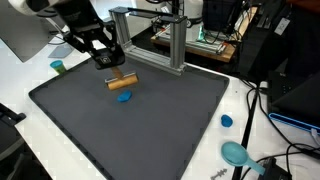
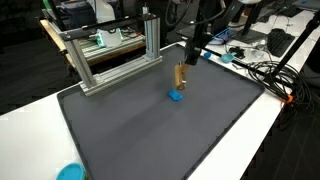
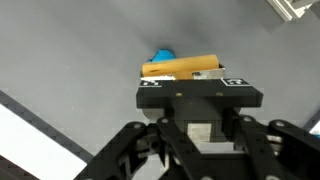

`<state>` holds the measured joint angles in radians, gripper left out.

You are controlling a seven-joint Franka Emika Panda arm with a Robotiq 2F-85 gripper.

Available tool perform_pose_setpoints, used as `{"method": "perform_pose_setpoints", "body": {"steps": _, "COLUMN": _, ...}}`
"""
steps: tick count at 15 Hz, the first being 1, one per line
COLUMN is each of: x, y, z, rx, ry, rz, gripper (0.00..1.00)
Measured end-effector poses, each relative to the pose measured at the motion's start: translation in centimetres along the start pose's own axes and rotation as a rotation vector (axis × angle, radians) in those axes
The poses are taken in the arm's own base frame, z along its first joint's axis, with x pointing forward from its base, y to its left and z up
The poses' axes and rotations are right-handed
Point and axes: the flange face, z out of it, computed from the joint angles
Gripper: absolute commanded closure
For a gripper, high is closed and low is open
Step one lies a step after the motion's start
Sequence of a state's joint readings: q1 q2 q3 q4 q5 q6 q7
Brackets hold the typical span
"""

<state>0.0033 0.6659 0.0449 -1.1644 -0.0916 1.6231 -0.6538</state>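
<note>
While shut, pincer hovers | wooden roller in its grip | blue piece beside

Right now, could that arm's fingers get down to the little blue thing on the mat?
Probably not: the fingers are shut on the wooden roller, which hangs right over the blue piece.

A black Robotiq gripper — boxy palm, angular linkage fingers. Small white square markings sit on its top edge — the arm above is dark.

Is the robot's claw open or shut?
Shut: the gripper pinches the wooden roller, holding it above the blue piece.
</note>
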Motion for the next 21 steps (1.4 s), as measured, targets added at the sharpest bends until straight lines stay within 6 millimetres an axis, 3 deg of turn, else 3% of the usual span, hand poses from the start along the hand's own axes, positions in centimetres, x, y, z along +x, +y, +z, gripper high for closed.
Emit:
{"method": "perform_pose_setpoints", "body": {"steps": 1, "x": 0.1, "y": 0.0, "z": 0.2, "rx": 0.001, "ry": -0.001, "rz": 0.000, "gripper": 0.53}}
{"method": "perform_pose_setpoints", "body": {"steps": 2, "x": 0.2, "y": 0.0, "z": 0.4, "rx": 0.003, "ry": -0.003, "rz": 0.000, "gripper": 0.78}}
{"method": "perform_pose_setpoints", "body": {"steps": 5, "x": 0.4, "y": -0.1, "z": 0.7, "rx": 0.003, "ry": 0.000, "rz": -0.010, "gripper": 0.78}}
{"method": "perform_pose_setpoints", "body": {"steps": 8, "x": 0.5, "y": 0.2, "z": 0.4, "rx": 0.005, "ry": 0.047, "rz": -0.149, "gripper": 0.78}}
{"method": "perform_pose_setpoints", "body": {"steps": 16, "x": -5.5, "y": 4.4, "z": -2.8, "rx": 0.060, "ry": 0.175, "rz": -0.531, "gripper": 0.78}}
{"method": "perform_pose_setpoints", "body": {"steps": 17, "x": -6.1, "y": 4.9, "z": -2.7, "rx": 0.064, "ry": 0.191, "rz": -0.577, "gripper": 0.53}}
{"method": "perform_pose_setpoints", "body": {"steps": 21, "x": -7.0, "y": 5.7, "z": -2.2, "rx": 0.036, "ry": 0.204, "rz": -0.604, "gripper": 0.53}}
